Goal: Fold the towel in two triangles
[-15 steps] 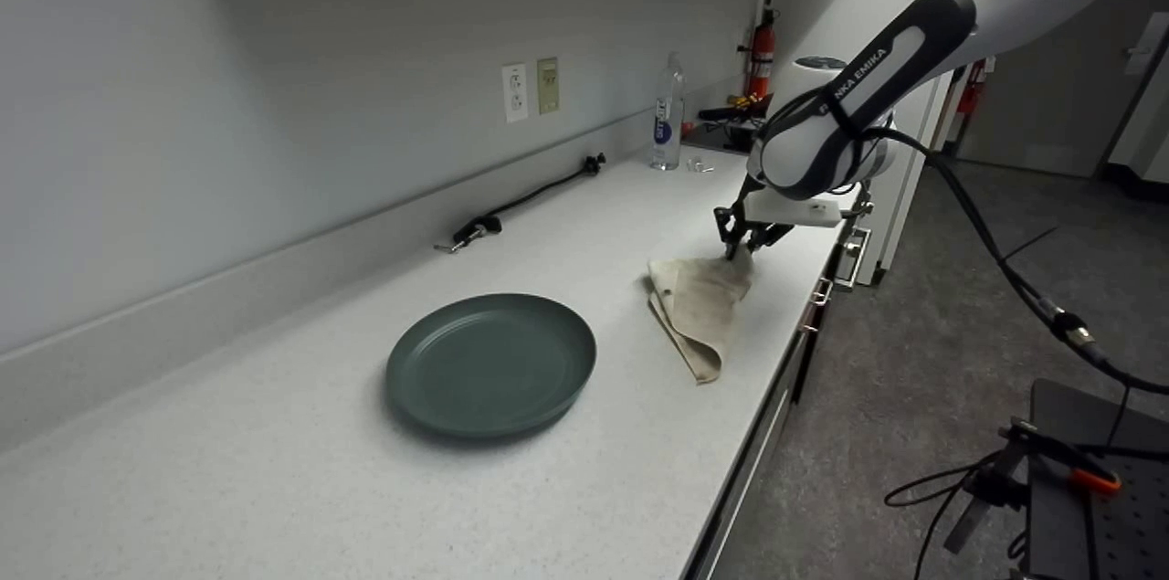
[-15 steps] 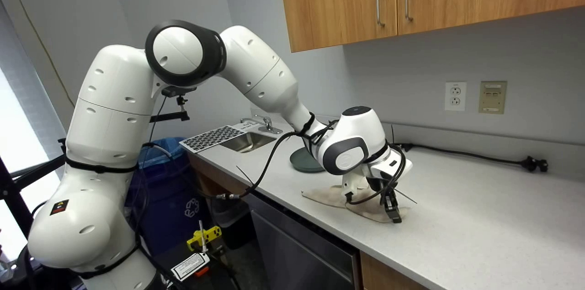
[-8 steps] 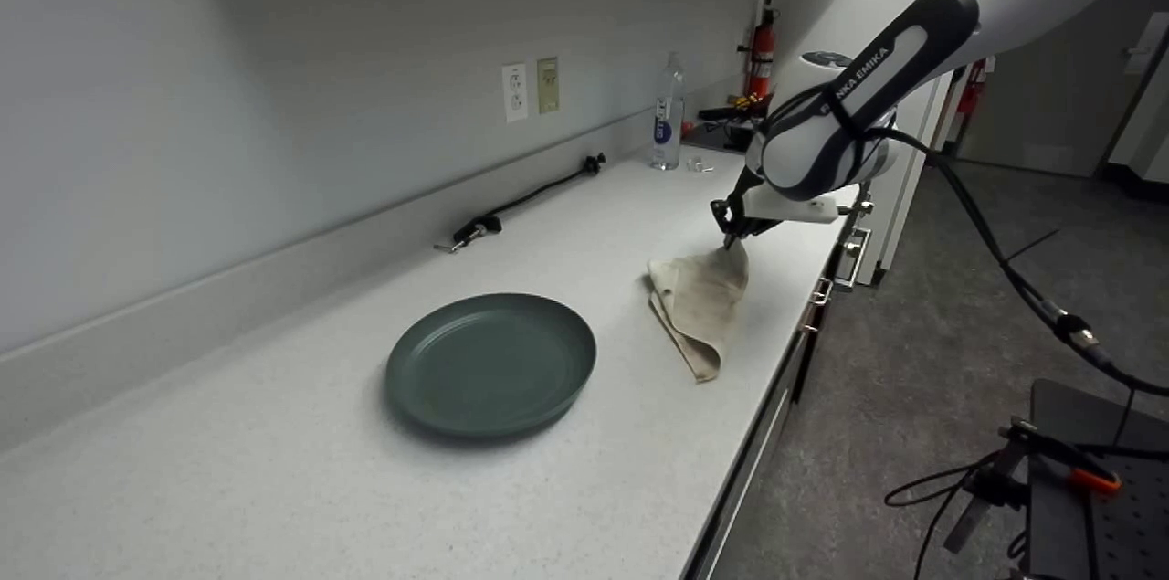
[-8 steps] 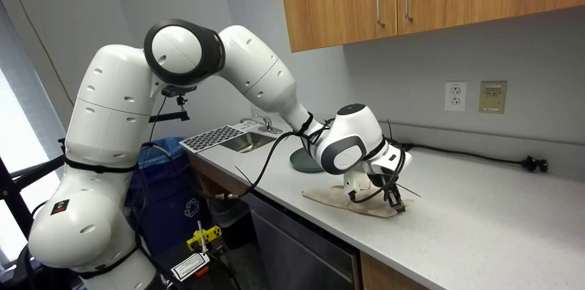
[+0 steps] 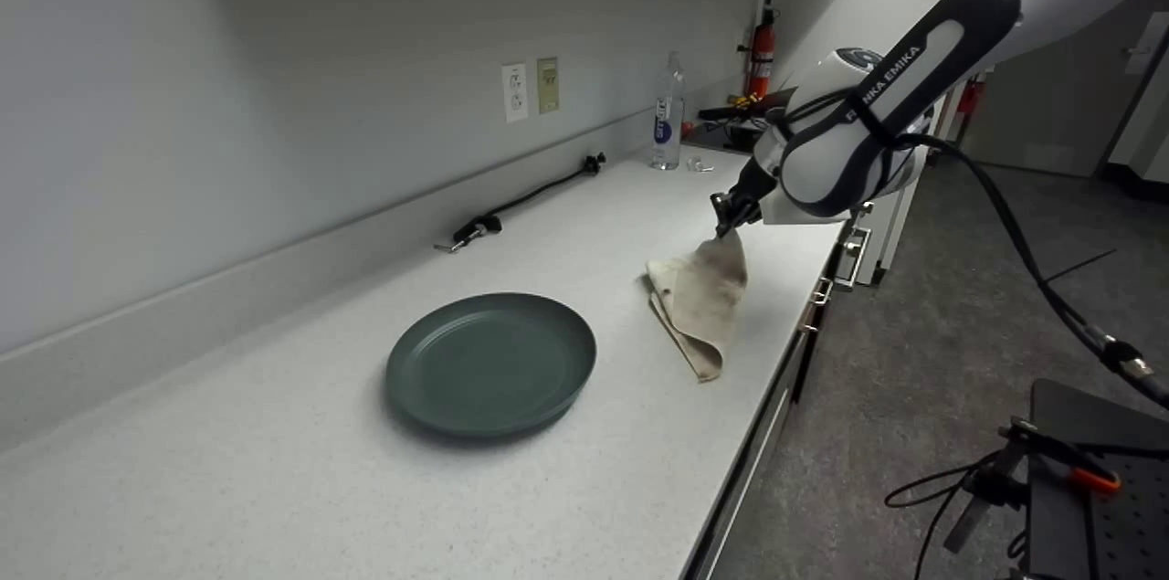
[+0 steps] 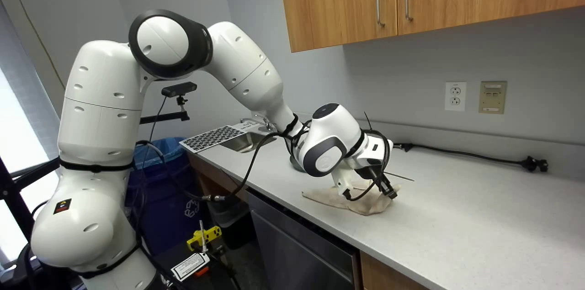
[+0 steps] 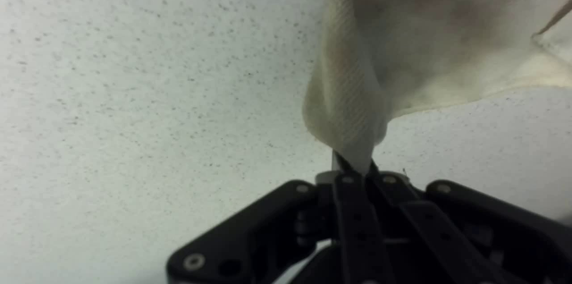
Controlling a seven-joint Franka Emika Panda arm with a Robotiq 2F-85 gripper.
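Over a speckled white counter [image 5: 301, 479], a robot arm [image 6: 247, 66] pinches one raised end of a wrinkled beige towel [image 5: 701, 306] in its gripper [image 7: 356, 163], the other end lying on the counter near a dark green plate [image 5: 490, 365].

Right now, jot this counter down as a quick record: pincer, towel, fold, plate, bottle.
pincer: shut on one end of the towel
towel: beige with brownish blotches; gripped end raised, the rest lying on the counter
fold: unfinished; no two neat triangles show
plate: round, dark green, flat on the counter, apart from the towel
bottle: clear, labelled, upright near the wall
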